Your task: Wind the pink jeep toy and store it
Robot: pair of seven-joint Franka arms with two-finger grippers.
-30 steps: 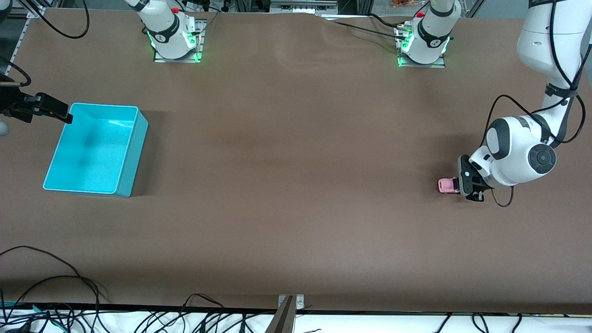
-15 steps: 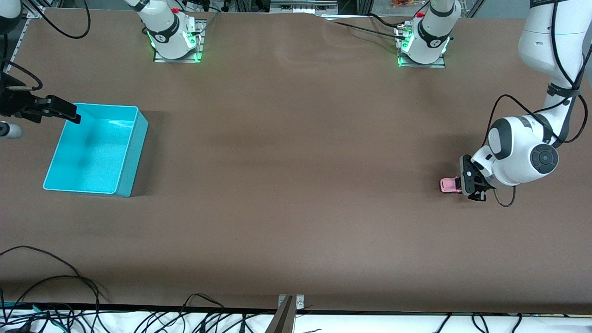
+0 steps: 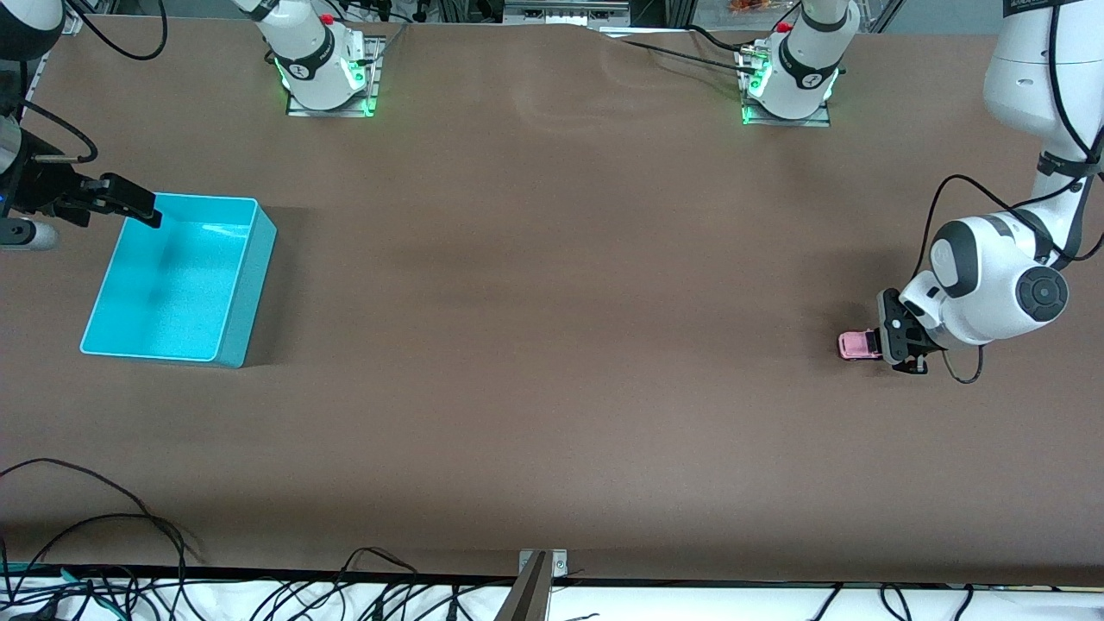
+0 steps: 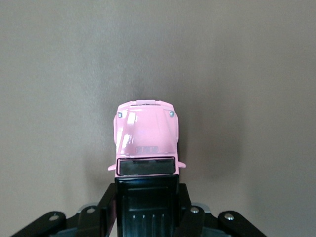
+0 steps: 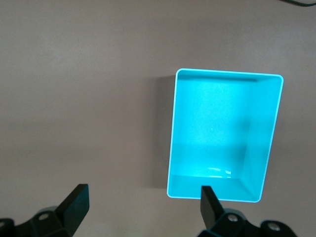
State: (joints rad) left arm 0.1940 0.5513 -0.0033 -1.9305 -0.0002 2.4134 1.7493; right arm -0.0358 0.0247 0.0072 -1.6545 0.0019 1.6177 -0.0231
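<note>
Jeep-wise: the pink jeep toy (image 3: pixel 856 345) sits on the table (image 3: pixel 552 345) at the left arm's end, its rear clamped in the left pincer (image 3: pixel 881 344), long axis pointing toward the cyan bin (image 3: pixel 246 285) (well apart). Over that bin's edge, the right pincer (image 3: pixel 142 210) hangs open.

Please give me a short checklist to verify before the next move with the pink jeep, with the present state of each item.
1. Left gripper shut on the pink jeep toy: ok.
2. Grip sits on the black roof end, pink hood free: ok.
3. Jeep wheels touching the table: cannot tell.
4. Cyan bin upright with nothing in it: ok.
5. Right gripper open, above the bin's corner toward the right arm's end of the table: ok.
6. Bare table between jeep and bin: ok.
</note>
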